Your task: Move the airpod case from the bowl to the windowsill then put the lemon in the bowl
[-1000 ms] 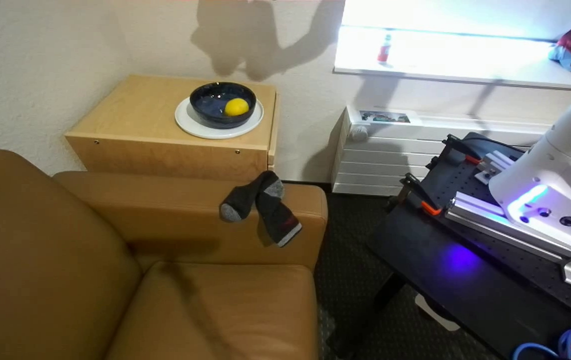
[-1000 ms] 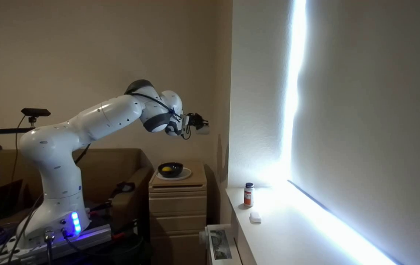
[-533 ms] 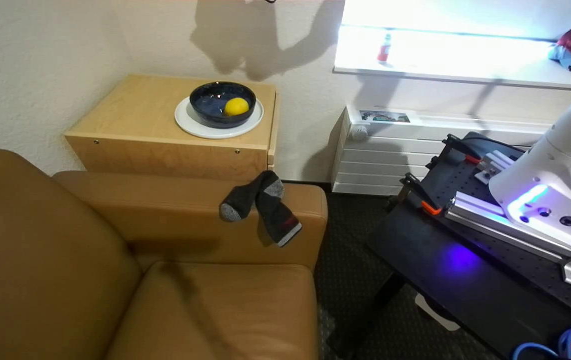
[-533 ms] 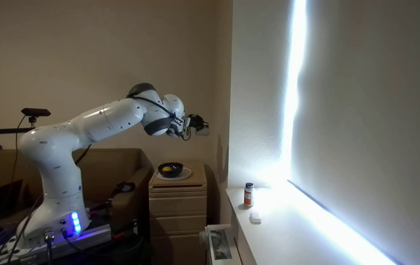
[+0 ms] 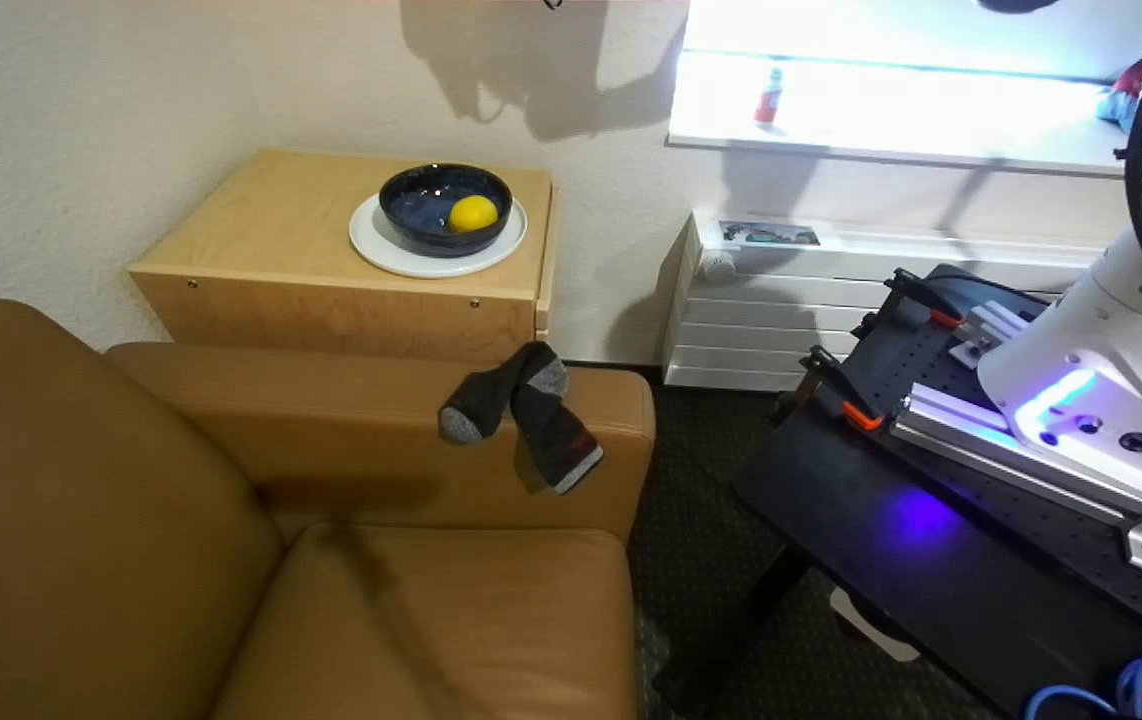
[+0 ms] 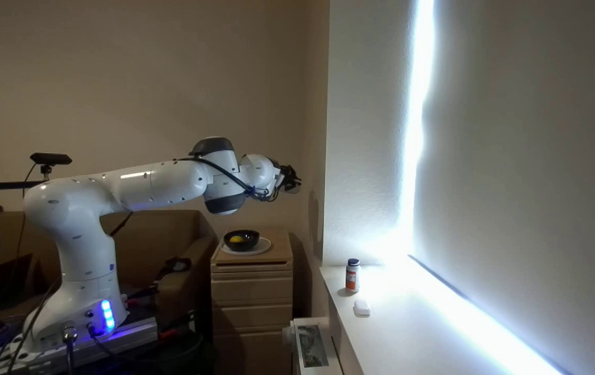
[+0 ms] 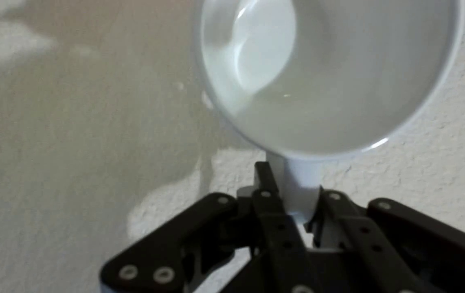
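Holding the white cup (image 7: pixel 334 93) by its handle (image 7: pixel 301 187), the end effector (image 7: pixel 293 187) should move slowly lest the cup swivel; the lemon (image 5: pixel 473 214) sits in the bowl (image 5: pixel 415 208), the airpod case (image 6: pixel 361 308) on the windowsill (image 6: pixel 386 341).

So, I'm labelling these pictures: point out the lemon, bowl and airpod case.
Lemon (image 5: pixel 473 214): in an exterior view, its middle.
Bowl (image 5: pixel 421 209): in an exterior view, bare inside.
Airpod case (image 6: pixel 362 308): in an exterior view, its middle.

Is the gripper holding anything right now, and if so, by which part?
Yes: the gripper holds a white cup by its handle, as the wrist view shows.
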